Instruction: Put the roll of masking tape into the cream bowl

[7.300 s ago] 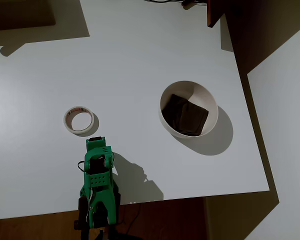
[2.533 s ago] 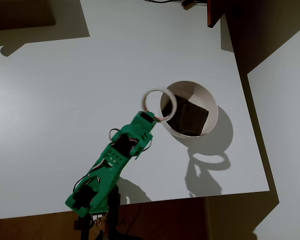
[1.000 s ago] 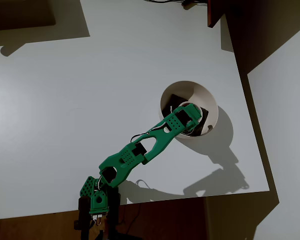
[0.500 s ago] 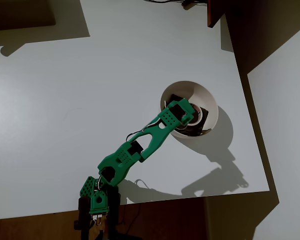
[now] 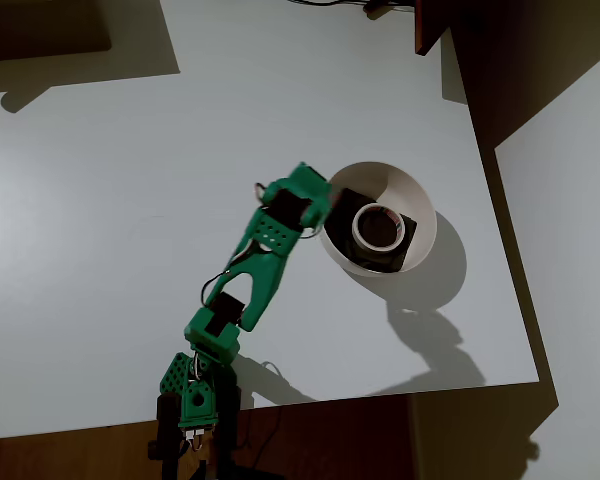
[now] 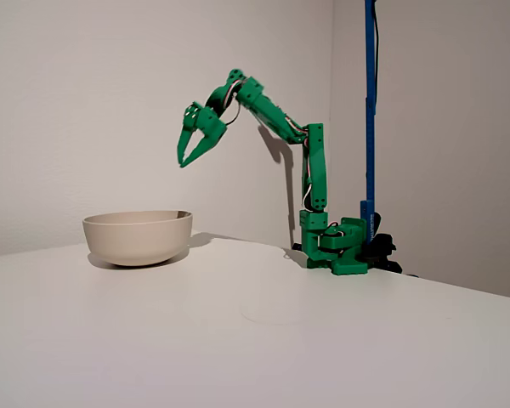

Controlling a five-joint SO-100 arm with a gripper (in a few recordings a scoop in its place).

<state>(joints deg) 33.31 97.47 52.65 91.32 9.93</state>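
The roll of masking tape (image 5: 378, 227) lies flat inside the cream bowl (image 5: 424, 205), on the dark brown piece (image 5: 348, 211). In the fixed view the bowl (image 6: 138, 236) stands at the left, and its wall hides what is inside. My green gripper (image 6: 182, 161) hangs high above the bowl's right rim and points down. Its fingers are shut with nothing between them. From overhead the gripper (image 5: 315, 193) sits just left of the bowl's rim, clear of the tape.
The white table (image 5: 180, 150) spreads wide to the left and behind the bowl. Its right edge (image 5: 500, 250) runs close past the bowl. The arm's base (image 6: 336, 246) stands by a blue pole (image 6: 370, 110).
The gripper has let go of the tape, which now lies in the bowl. The arm has lifted out and pulled back to the left of the rim.
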